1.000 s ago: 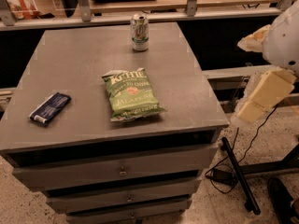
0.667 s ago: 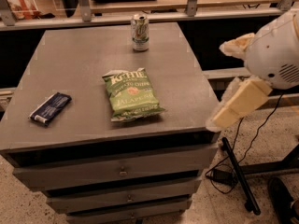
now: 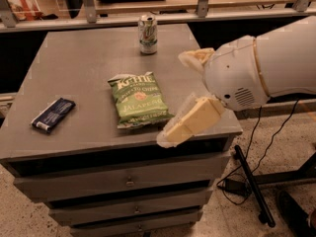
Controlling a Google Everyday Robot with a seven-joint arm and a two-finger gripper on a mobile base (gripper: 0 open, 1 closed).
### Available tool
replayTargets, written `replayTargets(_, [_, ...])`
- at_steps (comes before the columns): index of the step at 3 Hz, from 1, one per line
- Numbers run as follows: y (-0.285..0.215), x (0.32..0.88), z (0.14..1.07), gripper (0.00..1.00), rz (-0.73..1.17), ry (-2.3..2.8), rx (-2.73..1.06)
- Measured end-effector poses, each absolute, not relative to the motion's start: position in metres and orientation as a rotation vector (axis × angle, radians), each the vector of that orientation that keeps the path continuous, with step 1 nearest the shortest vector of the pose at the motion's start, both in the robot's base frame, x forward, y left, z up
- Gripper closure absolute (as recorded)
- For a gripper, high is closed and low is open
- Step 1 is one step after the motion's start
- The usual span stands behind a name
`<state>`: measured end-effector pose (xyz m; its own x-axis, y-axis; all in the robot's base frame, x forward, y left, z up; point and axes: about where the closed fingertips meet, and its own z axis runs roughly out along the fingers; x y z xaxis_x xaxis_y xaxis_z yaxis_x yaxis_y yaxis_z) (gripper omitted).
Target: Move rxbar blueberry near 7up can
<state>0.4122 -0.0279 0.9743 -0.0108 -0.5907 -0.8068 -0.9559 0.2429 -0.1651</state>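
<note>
The rxbar blueberry (image 3: 53, 114), a dark navy bar with a white end, lies flat near the left front edge of the grey cabinet top (image 3: 84, 68). The 7up can (image 3: 147, 33) stands upright at the back middle of the top. My gripper (image 3: 174, 98) comes in from the right, over the front right part of the top, just right of the chip bag. Its two pale fingers (image 3: 190, 124) stand wide apart with nothing between them. It is far from the bar and well in front of the can.
A green Kettle jalapeño chip bag (image 3: 139, 99) lies in the middle of the top, between the bar and my gripper. Drawers (image 3: 128, 181) lie below the top. A railing and shelf (image 3: 148, 4) run behind. Cables and a stand leg (image 3: 252, 181) lie on the floor at right.
My arm has swung in from the right, and the gripper now hangs over the front right part of the top beside the chip bag. The bar, bag and can have not moved.
</note>
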Motion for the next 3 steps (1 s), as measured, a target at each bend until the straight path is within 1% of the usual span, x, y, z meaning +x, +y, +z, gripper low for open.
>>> replayTargets(1, [-0.024, 0.409, 0.971, 0.00, 0.577, 1.702, -1.435])
replayTargets(3, [0.044, 0.424, 0.931, 0.00, 0.657, 1.538, -1.509])
